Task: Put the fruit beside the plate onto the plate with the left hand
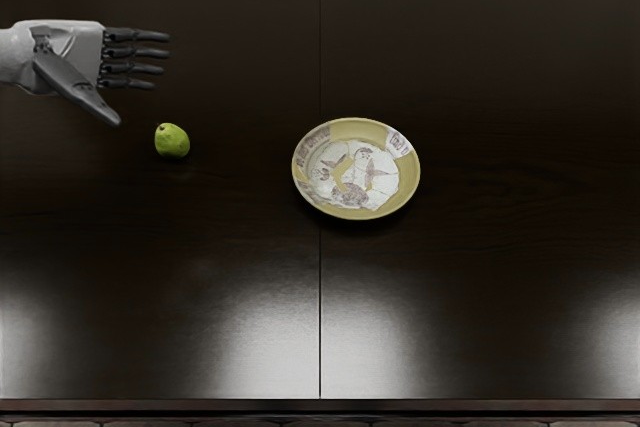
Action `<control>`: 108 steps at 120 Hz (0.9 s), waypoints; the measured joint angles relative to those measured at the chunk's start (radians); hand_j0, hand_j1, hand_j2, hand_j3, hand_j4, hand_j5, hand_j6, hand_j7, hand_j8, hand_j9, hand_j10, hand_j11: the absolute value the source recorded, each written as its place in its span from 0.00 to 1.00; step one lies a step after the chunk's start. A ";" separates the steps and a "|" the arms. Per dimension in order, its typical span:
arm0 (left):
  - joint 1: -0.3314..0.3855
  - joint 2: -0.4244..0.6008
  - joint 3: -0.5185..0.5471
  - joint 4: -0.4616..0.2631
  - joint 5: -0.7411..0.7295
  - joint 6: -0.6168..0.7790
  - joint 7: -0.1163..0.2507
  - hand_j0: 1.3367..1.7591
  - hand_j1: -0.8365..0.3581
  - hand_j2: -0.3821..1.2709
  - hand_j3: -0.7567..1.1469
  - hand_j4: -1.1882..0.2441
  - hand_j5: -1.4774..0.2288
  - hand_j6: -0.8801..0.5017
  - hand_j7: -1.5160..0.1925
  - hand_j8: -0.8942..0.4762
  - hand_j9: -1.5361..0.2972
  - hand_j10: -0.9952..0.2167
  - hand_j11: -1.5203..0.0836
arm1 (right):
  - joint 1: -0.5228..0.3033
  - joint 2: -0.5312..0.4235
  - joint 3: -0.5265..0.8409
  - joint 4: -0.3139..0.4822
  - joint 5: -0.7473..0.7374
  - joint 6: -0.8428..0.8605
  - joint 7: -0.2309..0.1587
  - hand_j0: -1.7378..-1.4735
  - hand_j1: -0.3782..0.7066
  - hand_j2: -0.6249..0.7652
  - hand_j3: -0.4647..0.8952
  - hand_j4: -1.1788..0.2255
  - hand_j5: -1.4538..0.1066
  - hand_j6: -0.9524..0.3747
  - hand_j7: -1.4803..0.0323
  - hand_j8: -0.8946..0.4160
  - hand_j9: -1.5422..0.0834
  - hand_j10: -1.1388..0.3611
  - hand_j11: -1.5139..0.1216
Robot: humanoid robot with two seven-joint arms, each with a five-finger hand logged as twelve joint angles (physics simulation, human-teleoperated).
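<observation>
A small green pear lies on the dark table, well to the left of the plate. The plate is round with a yellow-green rim and a pale painted centre, and nothing lies on it. My left hand comes in from the left edge and hovers up and to the left of the pear, apart from it. Its fingers stretch straight out to the right and its thumb points down toward the pear. The hand is open and holds nothing.
The dark wooden table has a seam running down its middle. A pale wall edge runs along the far side, and the near table edge shows at the bottom.
</observation>
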 joint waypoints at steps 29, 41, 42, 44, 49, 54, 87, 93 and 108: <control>-0.009 -0.002 -0.004 0.006 0.103 0.000 0.000 0.76 0.95 0.24 0.40 0.80 0.84 0.61 0.86 0.62 0.81 0.79 0.92 | 0.022 0.000 0.004 -0.015 0.000 -0.003 0.000 0.30 0.05 0.45 0.34 0.83 0.92 0.71 0.96 0.67 0.94 0.75 0.91; -0.042 -0.002 -0.005 0.007 0.210 0.011 0.000 0.76 0.95 0.24 0.40 0.80 0.84 0.61 0.86 0.62 0.81 0.79 0.92 | 0.023 0.000 0.002 -0.017 0.000 -0.003 0.000 0.30 0.05 0.45 0.34 0.83 0.92 0.71 0.96 0.67 0.94 0.75 0.91; -0.043 -0.003 -0.005 0.007 0.219 0.016 0.000 0.76 0.95 0.24 0.40 0.80 0.84 0.61 0.86 0.62 0.81 0.79 0.92 | 0.023 0.000 0.002 -0.017 0.000 -0.003 0.000 0.30 0.05 0.45 0.34 0.83 0.92 0.71 0.96 0.67 0.94 0.75 0.91; -0.043 -0.003 -0.005 0.007 0.240 0.027 0.000 0.76 0.95 0.24 0.40 0.80 0.84 0.61 0.86 0.62 0.81 0.79 0.92 | 0.023 0.000 0.002 -0.018 0.000 -0.003 0.000 0.30 0.05 0.45 0.34 0.83 0.92 0.71 0.96 0.67 0.94 0.75 0.91; -0.037 -0.008 -0.004 0.008 0.299 0.066 0.000 0.76 0.95 0.24 0.40 0.80 0.84 0.61 0.86 0.62 0.81 0.79 0.92 | 0.024 0.000 0.002 -0.018 0.000 -0.003 0.000 0.30 0.05 0.45 0.34 0.83 0.92 0.71 0.96 0.67 0.94 0.75 0.91; -0.025 -0.017 0.000 0.008 0.365 0.124 0.000 0.76 0.95 0.24 0.40 0.80 0.84 0.61 0.86 0.62 0.81 0.79 0.92 | 0.024 0.000 0.002 -0.018 0.000 -0.003 0.000 0.30 0.05 0.45 0.34 0.83 0.92 0.71 0.96 0.67 0.94 0.75 0.91; -0.012 -0.170 0.129 0.013 0.642 0.529 -0.007 0.76 0.95 0.24 0.40 0.79 0.83 0.60 0.85 0.62 0.80 0.78 0.91 | 0.024 0.000 0.001 -0.019 0.000 -0.003 0.000 0.30 0.05 0.45 0.34 0.83 0.92 0.71 0.96 0.67 0.94 0.75 0.91; -0.003 -0.190 0.161 0.013 0.657 0.593 -0.010 0.76 0.94 0.24 0.40 0.79 0.83 0.60 0.85 0.61 0.80 0.78 0.91 | 0.024 0.000 0.001 -0.019 0.000 -0.003 0.000 0.30 0.05 0.45 0.34 0.83 0.92 0.71 0.96 0.67 0.94 0.75 0.91; -0.009 -0.264 0.253 0.014 0.675 0.731 -0.013 0.76 0.92 0.24 0.40 0.78 0.81 0.58 0.83 0.60 0.79 0.76 0.89 | 0.024 0.000 0.001 -0.019 0.000 -0.003 0.000 0.30 0.05 0.45 0.34 0.83 0.92 0.71 0.96 0.67 0.94 0.75 0.91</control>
